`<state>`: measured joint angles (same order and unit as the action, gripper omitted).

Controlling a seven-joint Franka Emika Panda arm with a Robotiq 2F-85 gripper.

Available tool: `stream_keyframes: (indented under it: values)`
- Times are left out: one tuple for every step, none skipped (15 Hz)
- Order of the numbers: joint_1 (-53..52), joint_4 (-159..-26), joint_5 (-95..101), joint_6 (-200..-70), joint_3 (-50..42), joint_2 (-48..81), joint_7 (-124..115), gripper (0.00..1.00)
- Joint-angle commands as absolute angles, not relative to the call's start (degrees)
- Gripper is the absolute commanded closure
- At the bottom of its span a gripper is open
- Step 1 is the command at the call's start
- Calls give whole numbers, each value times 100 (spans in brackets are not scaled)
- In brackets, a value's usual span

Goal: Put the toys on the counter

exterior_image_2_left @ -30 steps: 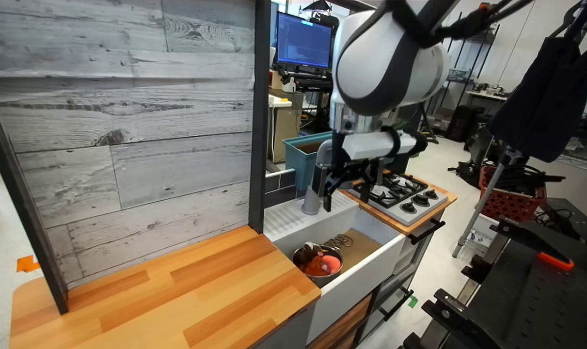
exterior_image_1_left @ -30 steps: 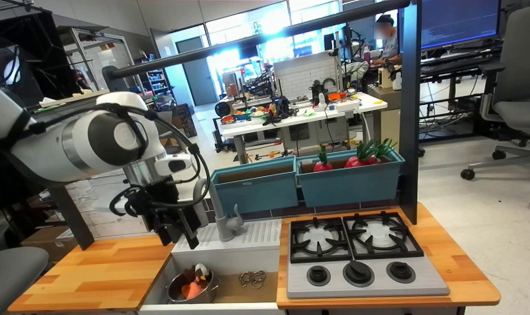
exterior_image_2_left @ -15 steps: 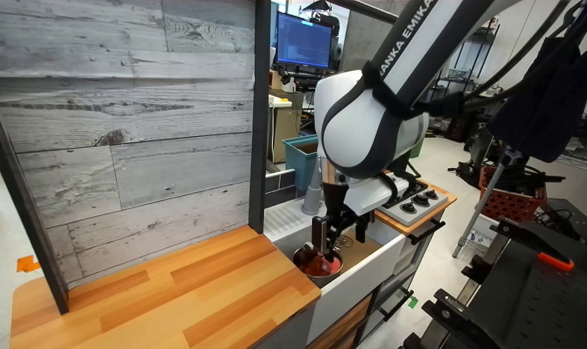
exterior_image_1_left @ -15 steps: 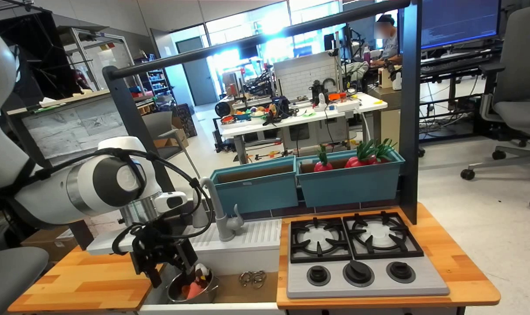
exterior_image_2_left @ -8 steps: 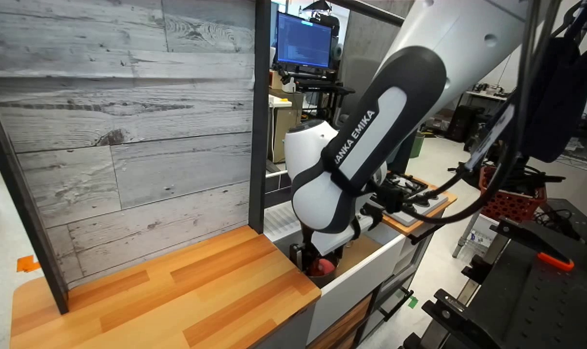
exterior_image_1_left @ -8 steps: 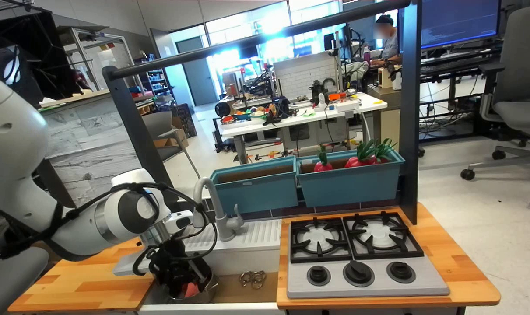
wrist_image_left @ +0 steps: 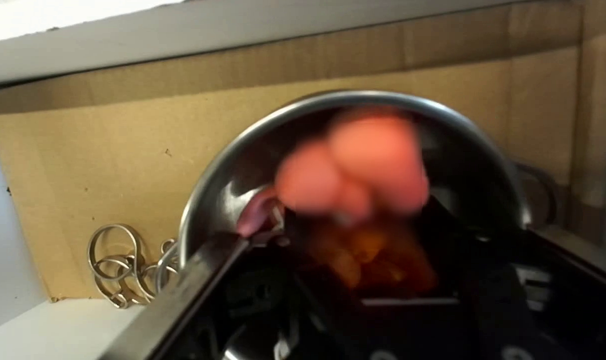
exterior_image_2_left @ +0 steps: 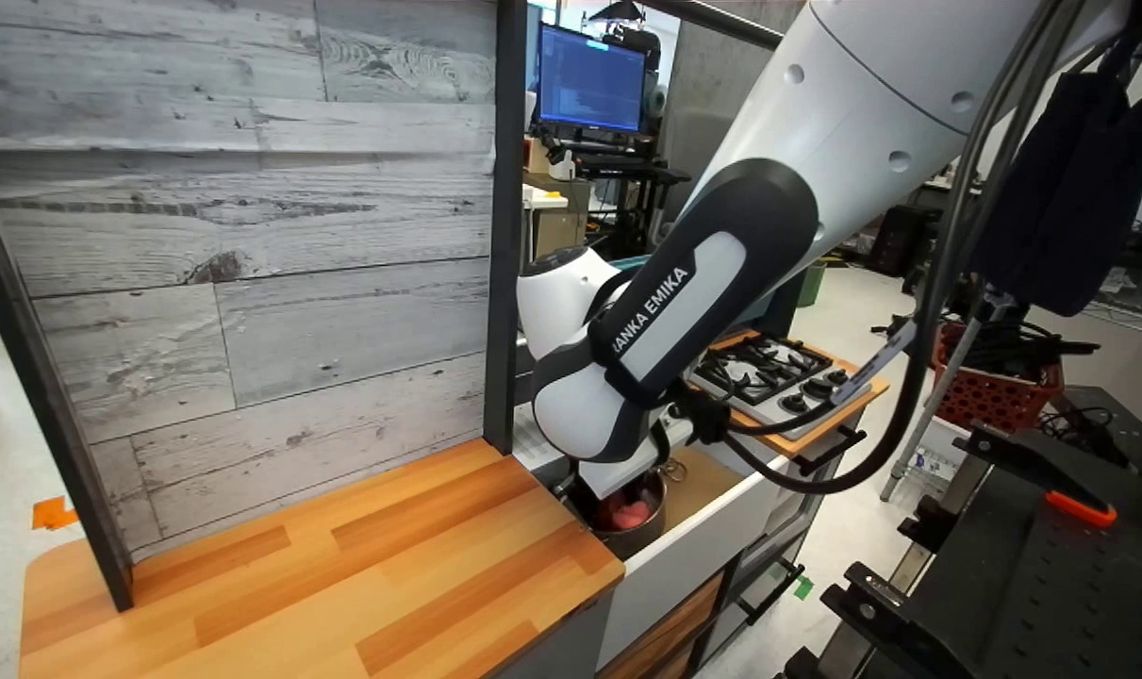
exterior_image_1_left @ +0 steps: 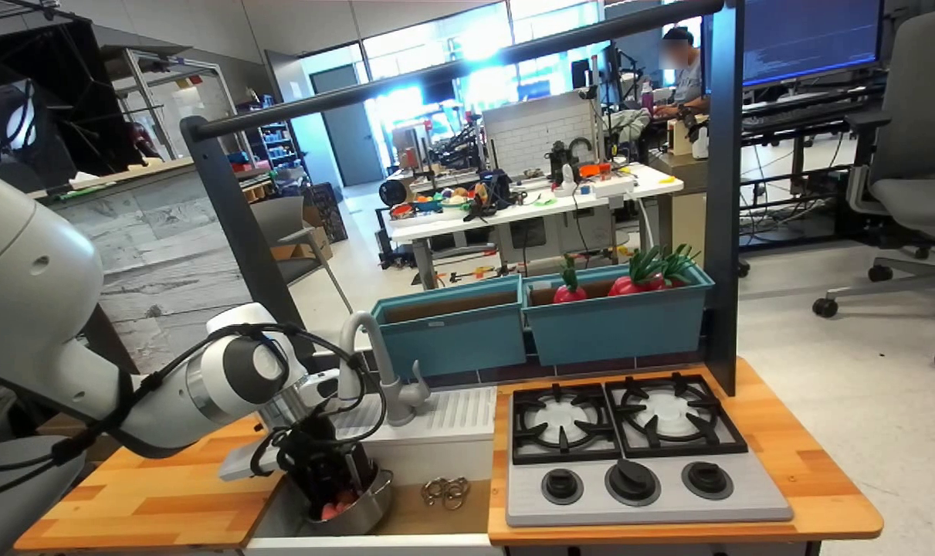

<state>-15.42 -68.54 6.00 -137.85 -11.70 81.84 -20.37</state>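
The steel bowl (exterior_image_1_left: 368,511) stands in the sink and looks tilted; its rim also shows in the wrist view (wrist_image_left: 353,95). A salmon-pink toy (wrist_image_left: 378,155) with an orange part is in the bowl; it also shows in both exterior views (exterior_image_1_left: 330,511) (exterior_image_2_left: 630,515). A smaller pink piece (wrist_image_left: 256,212) shows beside it. My gripper (wrist_image_left: 360,220) points down inside the bowl, a finger on each side of the toy. Blur and shadow hide whether the fingers press on it. The wooden counter (exterior_image_2_left: 344,575) lies beside the sink, also in an exterior view (exterior_image_1_left: 150,494).
Metal rings (exterior_image_1_left: 445,491) lie on the cardboard sink floor (wrist_image_left: 122,160). The faucet (exterior_image_1_left: 390,386) stands close to my wrist. A stove (exterior_image_1_left: 645,471) is past the sink. A grey wood-pattern panel (exterior_image_2_left: 250,236) rises behind the counter. Blue planters (exterior_image_1_left: 452,324) hang at the back.
My arm has come down from above the sink until the gripper is in the bowl. In the last half second the bowl has shifted slightly and tilted, and the pink toy has turned.
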Motion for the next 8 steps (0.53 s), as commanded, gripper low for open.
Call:
stream_keyframes:
  values:
    - [-1740,-6823,721,-13797,-1201,8300,-2057,72]
    - [-1778,-6999,754,-13892,-1194,8207,-2021,79]
    - [-1826,-7183,792,-14035,-1195,8123,-2002,87]
    - [-1861,-7317,830,-14124,-1197,8060,-1983,93]
    - [-1919,-7551,895,-14268,-1202,7950,-1964,99]
    - [-1981,-7752,954,-14438,-1215,7864,-1985,100]
    - [-2063,-8041,1032,-14688,-1233,7729,-1992,100]
    - [-2137,-8304,1115,-14935,-1260,7608,-1998,97]
